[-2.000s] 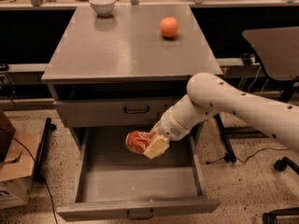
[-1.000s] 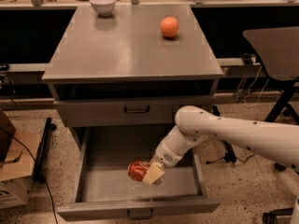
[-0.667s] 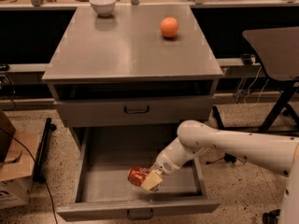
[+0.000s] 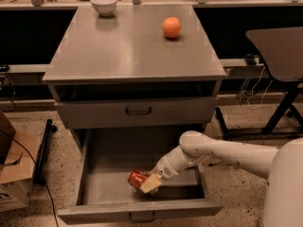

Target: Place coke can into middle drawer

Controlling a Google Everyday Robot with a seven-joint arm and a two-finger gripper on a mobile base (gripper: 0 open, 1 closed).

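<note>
The middle drawer (image 4: 109, 174) is pulled out wide open below the closed upper drawer front (image 4: 137, 111). My gripper (image 4: 149, 182) reaches down into the drawer from the right and is opening to let go of the red coke can (image 4: 138, 178). The can lies tilted on its side, low near the drawer's flat bottom, close to the front wall. I cannot tell if the can touches the bottom.
An orange (image 4: 172, 27) and a white bowl (image 4: 103, 4) sit on the grey cabinet top (image 4: 118, 46). A cardboard box (image 4: 12, 174) stands on the floor at the left. A dark table (image 4: 279, 46) with legs stands at the right.
My arm has lowered the coke can from above the drawer down into it and toward its front, then shifted slightly lower still. The gripper is now letting go of the can.
</note>
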